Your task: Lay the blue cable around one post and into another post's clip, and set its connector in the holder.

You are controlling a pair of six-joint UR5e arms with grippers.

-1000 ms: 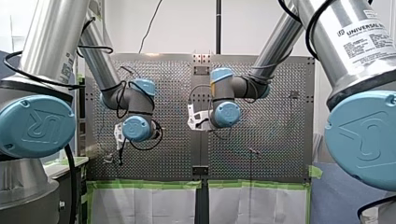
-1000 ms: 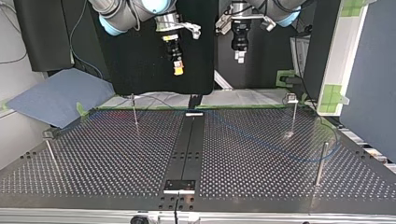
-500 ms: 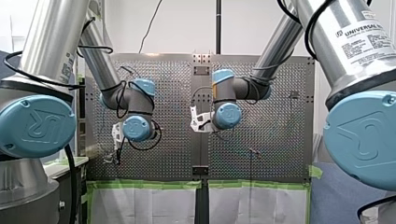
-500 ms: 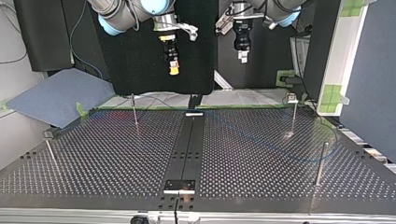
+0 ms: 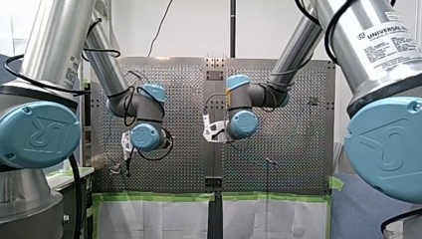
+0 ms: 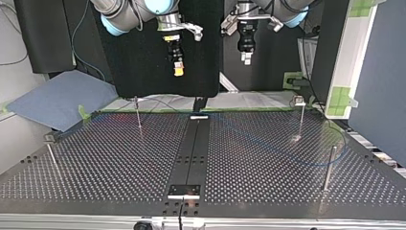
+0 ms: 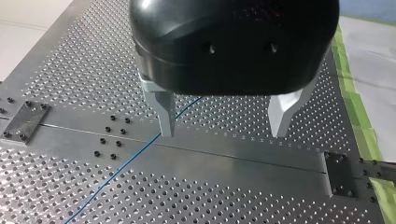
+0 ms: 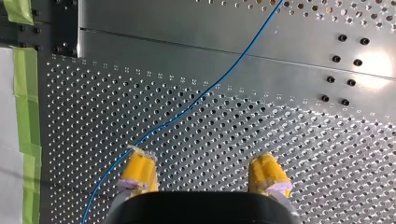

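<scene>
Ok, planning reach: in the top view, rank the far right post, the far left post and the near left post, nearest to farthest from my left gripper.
From my left gripper:
1. Far right post, at the view's right.
2. Far left post, past the centre strip.
3. Near left post, by the view's left edge.

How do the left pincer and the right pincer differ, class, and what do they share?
Left pincer has bare metal fingers; right pincer has yellow pads. Left pincer's fingers taper thin; right pincer's are thick and blunt. Both are open, empty, above the blue cable.
</scene>
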